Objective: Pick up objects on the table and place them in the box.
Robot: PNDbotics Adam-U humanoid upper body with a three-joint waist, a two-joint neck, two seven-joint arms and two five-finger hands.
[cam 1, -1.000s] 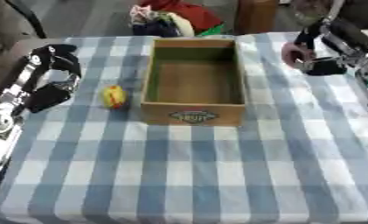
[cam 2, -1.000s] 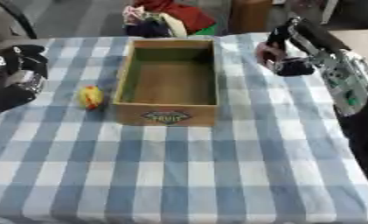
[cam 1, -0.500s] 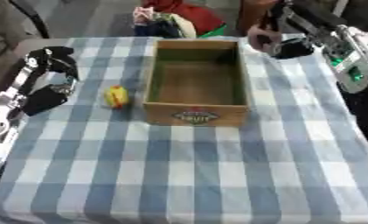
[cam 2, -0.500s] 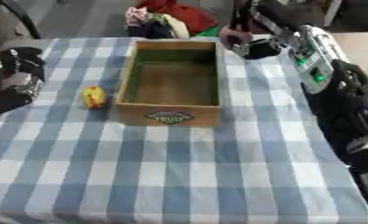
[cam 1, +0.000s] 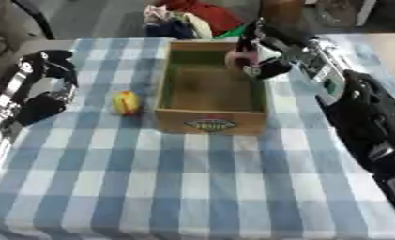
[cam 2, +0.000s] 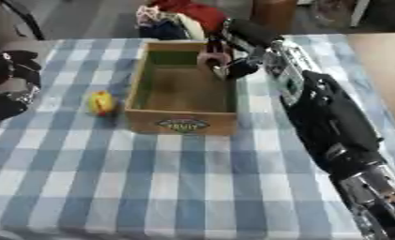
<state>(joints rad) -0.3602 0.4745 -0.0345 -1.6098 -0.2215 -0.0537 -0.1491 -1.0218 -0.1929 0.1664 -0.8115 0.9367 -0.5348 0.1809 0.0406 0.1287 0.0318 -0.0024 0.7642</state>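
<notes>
My right hand [cam 1: 262,58] hangs over the wooden box's [cam 1: 210,123] far right corner, fingers curled round a pinkish object [cam 1: 236,58] so it can drop inside. The yellow fruit [cam 1: 126,102] waits just left of the box; left hand [cam 1: 46,89] idles, fingers relaxed.

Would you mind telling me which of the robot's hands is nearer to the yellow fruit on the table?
The left hand. It sits just left of the fruit, apart from it. The right hand is over the box's far right corner, holding something pinkish.
</notes>
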